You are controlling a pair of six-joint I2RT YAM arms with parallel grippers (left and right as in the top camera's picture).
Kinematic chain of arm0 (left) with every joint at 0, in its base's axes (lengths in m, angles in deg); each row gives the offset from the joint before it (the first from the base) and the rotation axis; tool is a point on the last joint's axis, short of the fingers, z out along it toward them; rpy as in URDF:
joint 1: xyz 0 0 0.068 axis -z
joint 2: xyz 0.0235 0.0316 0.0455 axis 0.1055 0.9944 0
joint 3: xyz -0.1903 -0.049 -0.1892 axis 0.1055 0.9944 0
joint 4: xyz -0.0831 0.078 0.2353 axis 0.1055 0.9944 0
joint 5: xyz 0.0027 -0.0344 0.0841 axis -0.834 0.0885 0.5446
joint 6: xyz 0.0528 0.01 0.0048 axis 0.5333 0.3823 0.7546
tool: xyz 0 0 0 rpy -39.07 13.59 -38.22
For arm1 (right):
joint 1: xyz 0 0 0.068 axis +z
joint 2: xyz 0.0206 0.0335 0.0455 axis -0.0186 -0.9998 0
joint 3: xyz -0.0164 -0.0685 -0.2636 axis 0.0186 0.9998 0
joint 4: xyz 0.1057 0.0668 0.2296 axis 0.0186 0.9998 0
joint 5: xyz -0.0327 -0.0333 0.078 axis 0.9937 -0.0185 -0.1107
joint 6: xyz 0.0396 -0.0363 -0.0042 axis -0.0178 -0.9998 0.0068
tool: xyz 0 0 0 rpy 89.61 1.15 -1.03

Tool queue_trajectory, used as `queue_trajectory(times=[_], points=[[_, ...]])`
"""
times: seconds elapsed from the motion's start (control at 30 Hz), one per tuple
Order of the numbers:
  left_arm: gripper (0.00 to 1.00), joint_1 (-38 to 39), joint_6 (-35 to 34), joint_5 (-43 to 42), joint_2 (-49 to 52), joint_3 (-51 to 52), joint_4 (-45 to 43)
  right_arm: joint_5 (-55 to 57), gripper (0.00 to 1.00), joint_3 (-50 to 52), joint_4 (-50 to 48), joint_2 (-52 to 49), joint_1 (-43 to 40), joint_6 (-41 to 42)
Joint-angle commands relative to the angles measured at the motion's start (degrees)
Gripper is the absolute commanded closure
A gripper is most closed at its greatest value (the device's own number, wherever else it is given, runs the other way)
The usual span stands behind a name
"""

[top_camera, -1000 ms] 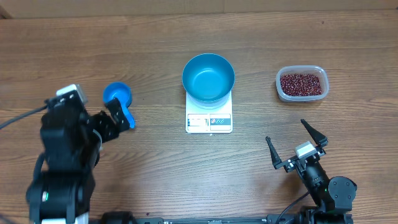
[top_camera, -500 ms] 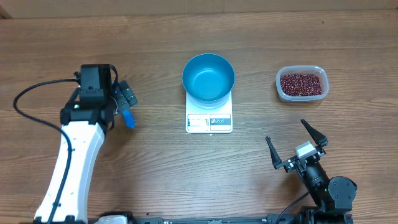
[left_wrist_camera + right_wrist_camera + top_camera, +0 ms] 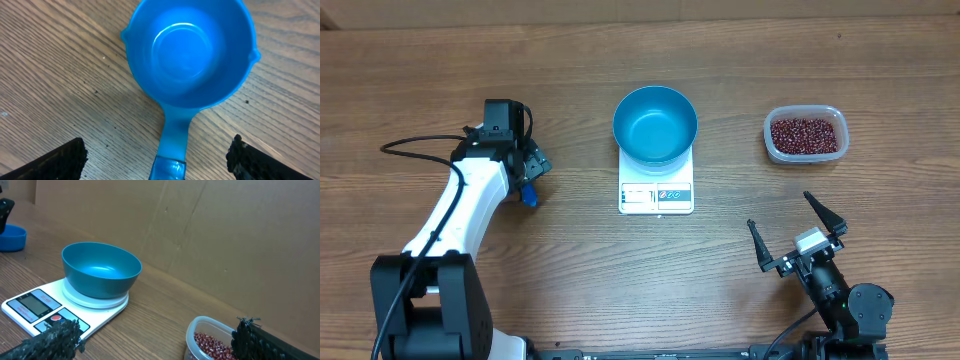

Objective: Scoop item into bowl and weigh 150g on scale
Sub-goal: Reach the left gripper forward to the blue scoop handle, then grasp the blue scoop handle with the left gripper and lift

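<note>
Nearest, on the near right of the wooden table [image 3: 620, 290], the right gripper [image 3: 779, 210] is held raised with its two black fingers spread wide and nothing between them. It is well apart from everything else on the table.

Farther in, at the middle, is the white scale [image 3: 656, 196]. Its display strip [image 3: 30, 302] and buttons run along its near edge; the reading is too small to make out. The blue bowl [image 3: 655, 125] stands upright on the scale's platform, covering its far part.

On the left, level with the scale, the left arm reaches across from the near left, and the left gripper [image 3: 157, 142] hangs over the small blue scoop [image 3: 190, 50]. The left wrist view shows its fingers [image 3: 60, 160] set far apart, one on each side of the scoop's handle [image 3: 170, 145] and clear of it, so it grips nothing. The scoop lies flat on the table with its cup on the far side and its handle pointing near. In the overhead view only the handle's end shows from under the gripper.

At the far right, well apart from the bowl, is the clear plastic tub [image 3: 770, 140]. The dark red-brown beans [image 3: 805, 135] lie inside it as a loose layer.

Beyond the table's far edge rises a brown cardboard wall [image 3: 225, 230].
</note>
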Motion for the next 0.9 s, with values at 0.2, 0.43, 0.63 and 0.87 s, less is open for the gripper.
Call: queue_trajectory(times=[0.2,0.43,0.63,0.87], points=[[0.18,0.13,-2.93,-1.55,5.42,-1.25,-3.56,0.57,0.0,0.61,-0.17,0.46,-0.17,0.39],[0.28,0.13,-3.8,-1.36,7.82,-1.25,-6.34,0.57,0.0,0.61,-0.17,0.46,-0.17,0.39],[0.34,0.13,-4.42,-1.33,8.7,-1.25,-7.39,0.57,0.0,0.61,-0.17,0.46,-0.17,0.39],[0.48,0.11,-4.66,-1.36,9.46,-1.25,-7.74,0.57,0.0,0.61,-0.17,0.46,-0.17,0.39]])
